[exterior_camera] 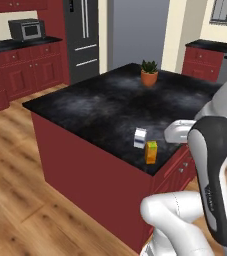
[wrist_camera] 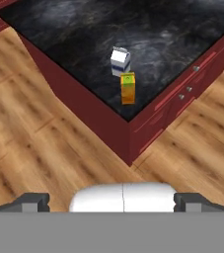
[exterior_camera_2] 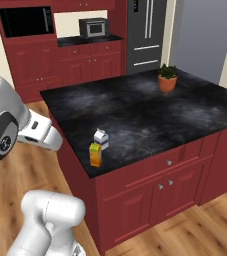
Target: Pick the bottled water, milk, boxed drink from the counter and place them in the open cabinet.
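The milk (exterior_camera: 140,137) (exterior_camera_2: 101,138) (wrist_camera: 120,59), a small white carton with a blue band, stands near the corner of the black counter (exterior_camera: 95,105) (exterior_camera_2: 135,110) (wrist_camera: 74,24). Right beside it, closer to the corner edge, stands the orange-yellow boxed drink (exterior_camera: 151,152) (exterior_camera_2: 95,154) (wrist_camera: 128,88). My gripper (wrist_camera: 112,202) is open, its tips far apart with nothing between them. It hovers high over the wooden floor, off the counter's corner and well short of both cartons. The bottled water and the open cabinet are out of view.
A potted plant (exterior_camera: 149,73) (exterior_camera_2: 167,78) stands at the counter's far side. Red base cabinets with a microwave (exterior_camera: 27,29) (exterior_camera_2: 93,27) and a dark fridge (exterior_camera: 82,35) (exterior_camera_2: 146,30) line the back wall. Wooden floor surrounds the island.
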